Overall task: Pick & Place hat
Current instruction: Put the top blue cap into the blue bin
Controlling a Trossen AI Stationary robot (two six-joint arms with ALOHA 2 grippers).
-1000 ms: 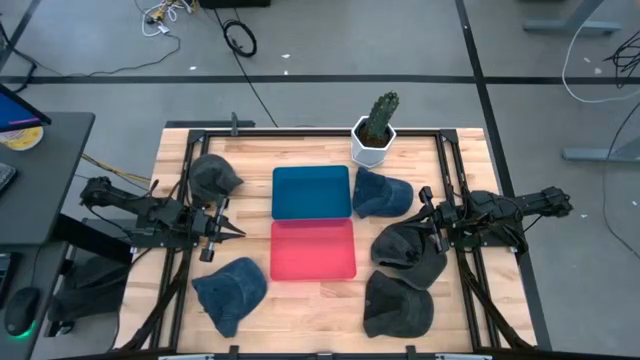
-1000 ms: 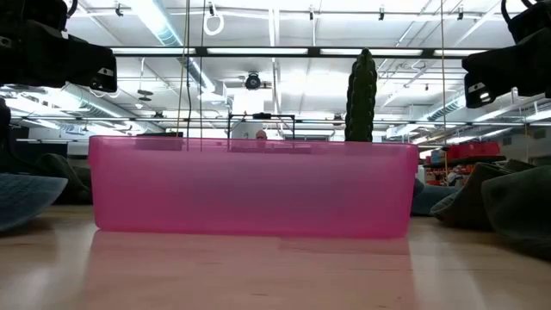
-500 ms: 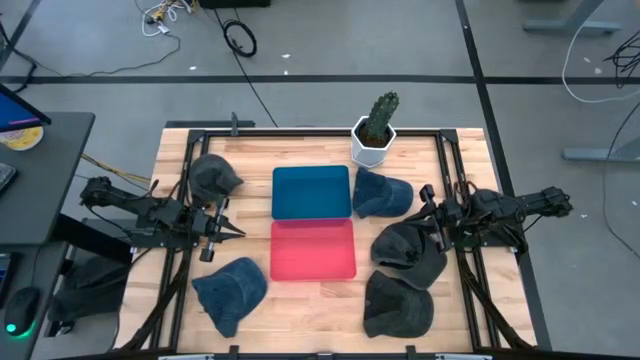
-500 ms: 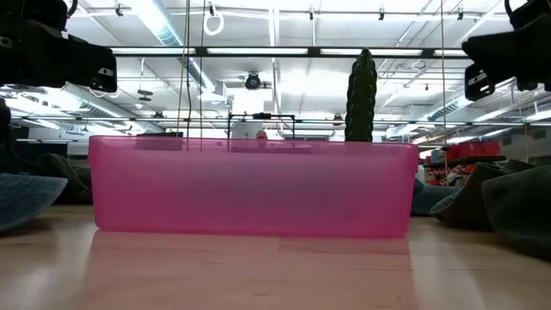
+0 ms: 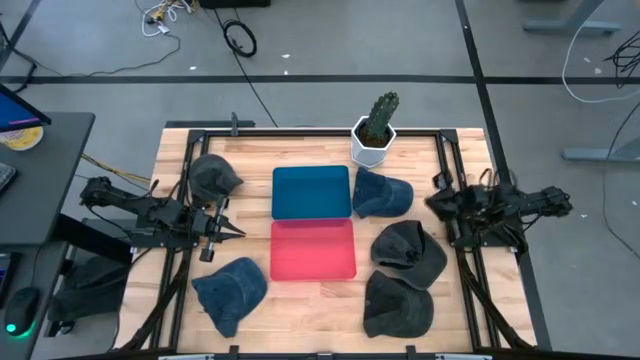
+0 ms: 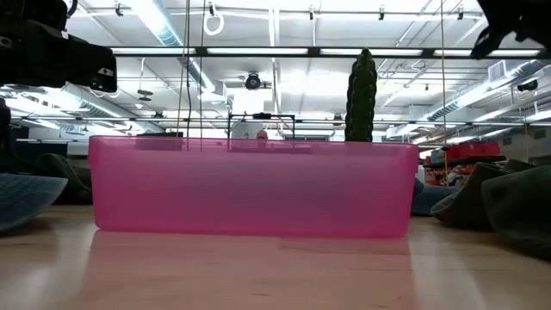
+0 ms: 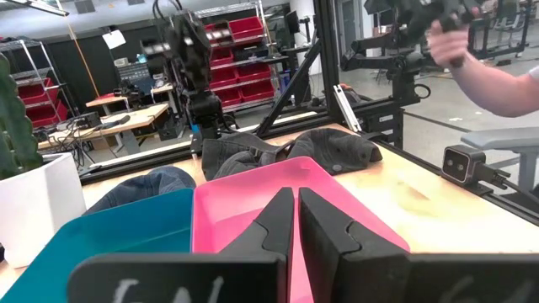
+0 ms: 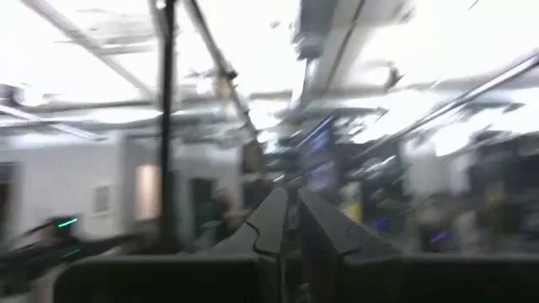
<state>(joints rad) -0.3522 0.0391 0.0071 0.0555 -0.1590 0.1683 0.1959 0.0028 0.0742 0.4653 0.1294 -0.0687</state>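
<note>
Several caps lie flat on the table: a dark grey one (image 5: 212,177) far left, a blue denim one (image 5: 232,290) near left, a blue one (image 5: 382,193) beside the blue tray, and two dark ones (image 5: 408,252) (image 5: 398,305) on the right. My left gripper (image 5: 236,232) hovers shut left of the pink tray (image 5: 313,250), pointing at it (image 7: 295,210). My right gripper (image 5: 434,201) is shut and tipped upward, off the right of the blue cap; its wrist view (image 8: 290,210) shows the ceiling and the blurred room.
A blue tray (image 5: 311,191) sits behind the pink one at table centre. A potted cactus (image 5: 376,130) stands at the far edge. A black frame rail (image 5: 450,160) runs along each side. A person's arm (image 7: 488,76) shows beyond the table's right side.
My right gripper has pulled back toward the table's right edge, away from the dark caps, risen and tipped upward; in the low view it has climbed nearly out of the top. The left arm and all the caps have stayed still.
</note>
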